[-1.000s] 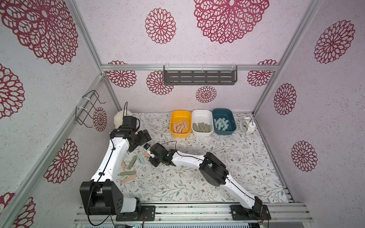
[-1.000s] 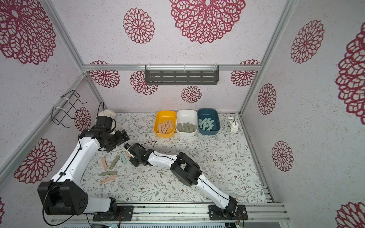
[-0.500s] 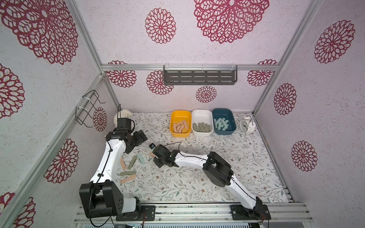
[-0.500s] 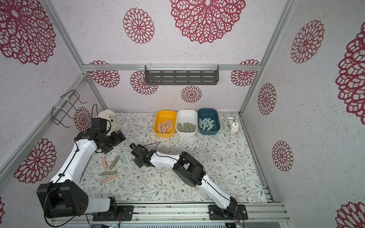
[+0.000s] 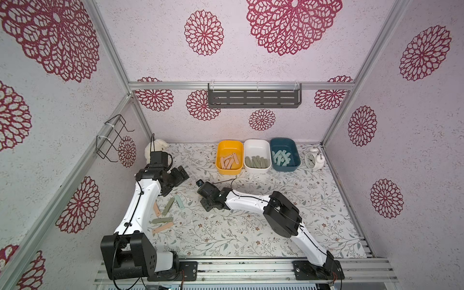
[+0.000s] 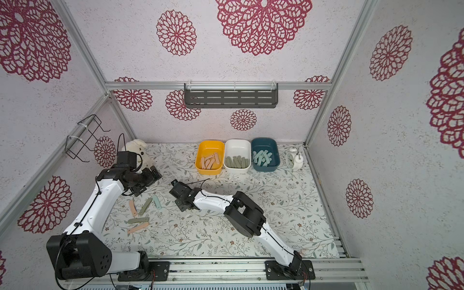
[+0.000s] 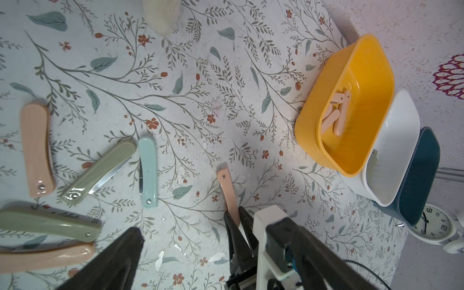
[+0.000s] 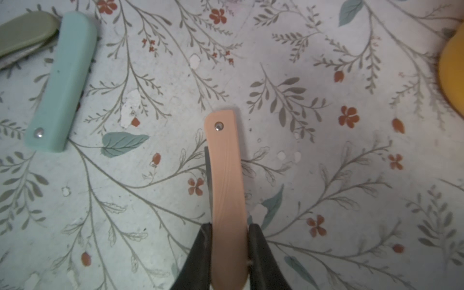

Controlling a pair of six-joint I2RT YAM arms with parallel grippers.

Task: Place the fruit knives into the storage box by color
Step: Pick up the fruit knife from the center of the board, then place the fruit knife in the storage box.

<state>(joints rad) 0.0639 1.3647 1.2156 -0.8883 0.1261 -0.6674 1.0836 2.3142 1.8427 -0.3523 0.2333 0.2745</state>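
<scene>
The right gripper (image 8: pixel 229 231) is clamping a peach-pink fruit knife (image 8: pixel 226 170) across its narrow sides, near the end far from the rivet. Most of the handle is sticking out in front of the jaws, which should make it easy to drop the knife into a tub. The knife seems to be just above the floral mat (image 5: pixel 251 226), well apart from the tubs.

At the back wall the yellow tub (image 5: pixel 229 142) is holding only pink knives, the white tub (image 5: pixel 256 141) olive ones and the dark teal tub (image 5: pixel 283 139) mint ones. By colour, this knife belongs in the yellow one.

The left gripper (image 5: pixel 179 174) is standing wide apart and holding nothing. It is hovering at the back left, probably to keep out of the right arm's way. Below it five knives are lying loose on the mat, among them a mint knife (image 7: pixel 148 170) and an olive knife (image 7: pixel 100 170), which are almost touching.
</scene>
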